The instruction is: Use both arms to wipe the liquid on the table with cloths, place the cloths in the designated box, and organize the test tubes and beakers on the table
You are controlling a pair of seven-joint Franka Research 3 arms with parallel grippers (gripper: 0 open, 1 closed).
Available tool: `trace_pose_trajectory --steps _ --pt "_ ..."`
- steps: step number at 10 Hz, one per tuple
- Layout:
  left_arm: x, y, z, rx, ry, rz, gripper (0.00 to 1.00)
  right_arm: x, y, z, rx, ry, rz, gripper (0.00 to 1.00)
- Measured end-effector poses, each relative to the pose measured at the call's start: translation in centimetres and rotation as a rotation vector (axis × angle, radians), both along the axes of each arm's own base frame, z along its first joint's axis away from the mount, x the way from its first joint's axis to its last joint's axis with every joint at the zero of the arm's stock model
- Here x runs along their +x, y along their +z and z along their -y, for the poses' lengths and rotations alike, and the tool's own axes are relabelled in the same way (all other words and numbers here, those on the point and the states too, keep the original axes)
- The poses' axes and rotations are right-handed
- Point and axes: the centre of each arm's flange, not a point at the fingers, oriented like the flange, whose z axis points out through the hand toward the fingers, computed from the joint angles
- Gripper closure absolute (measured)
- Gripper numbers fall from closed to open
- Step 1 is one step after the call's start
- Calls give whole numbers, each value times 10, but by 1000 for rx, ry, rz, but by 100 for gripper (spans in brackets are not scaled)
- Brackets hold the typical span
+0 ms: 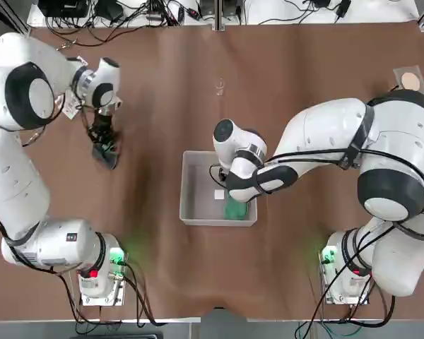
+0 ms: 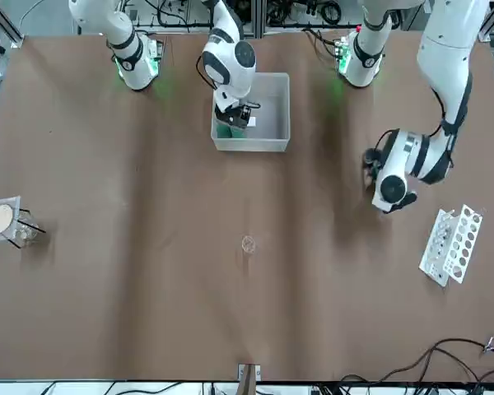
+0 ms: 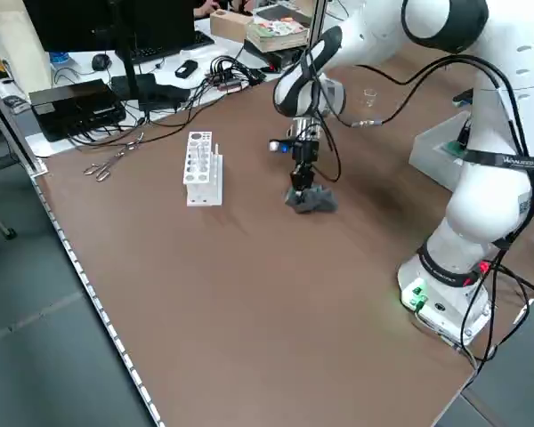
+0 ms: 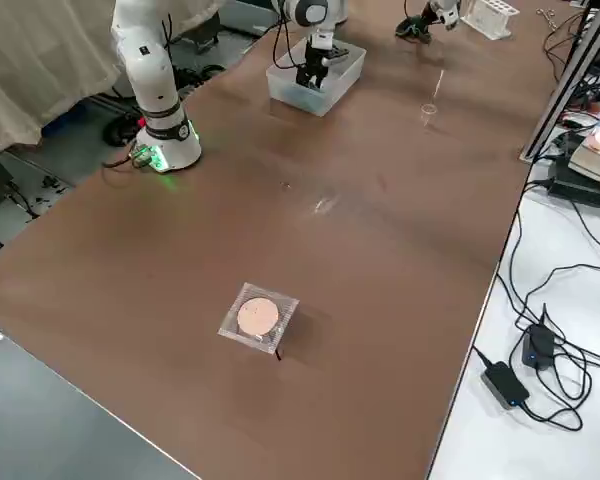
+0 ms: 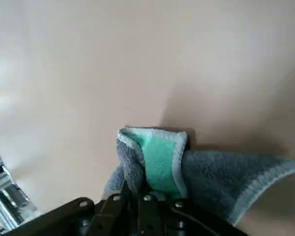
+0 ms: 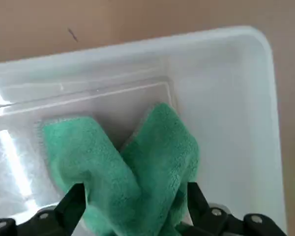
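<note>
My left gripper (image 1: 104, 141) is at the table's far left, shut on a dark grey cloth (image 3: 311, 200) whose lower part rests on the brown table (image 1: 162, 85). In the left wrist view a green patch shows on the grey cloth (image 5: 226, 172) at the pinch. My right gripper (image 1: 234, 194) reaches down into the translucent box (image 1: 191, 212) at the table's middle. It stands open, with the green cloth (image 6: 137, 162) lying on the box floor between its fingers (image 6: 71, 204). A clear square object (image 1: 410, 81) with a pale beige circle sits at the far right corner. I see no liquid.
A white perforated rack (image 2: 451, 244) stands beyond my left gripper, near the far left edge. A small clear glass vessel (image 1: 220, 87) stands alone at the far middle. Cables and equipment lie past the far edge. The arm bases (image 1: 99, 272) occupy the near edge.
</note>
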Motion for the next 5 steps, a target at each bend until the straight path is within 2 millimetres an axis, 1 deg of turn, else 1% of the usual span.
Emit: trace_pose_trajectory --steps 1,2,3,4,5 --pt "-18 -2 -30 20 -9 -4 94 0 0 0 -1 -1 0 10" --pt "-35 -5 -56 38 -12 -20 94 1 0 0 -1 -2 0 16" --pt "-47 -7 -73 46 -10 -33 94 1 0 1 -1 -2 0 33" --pt "-52 -7 -78 46 -12 -33 94 1 0 0 0 -2 1 50" --pt "-53 -7 -73 43 -27 -32 94 1 0 0 0 -1 1 65"
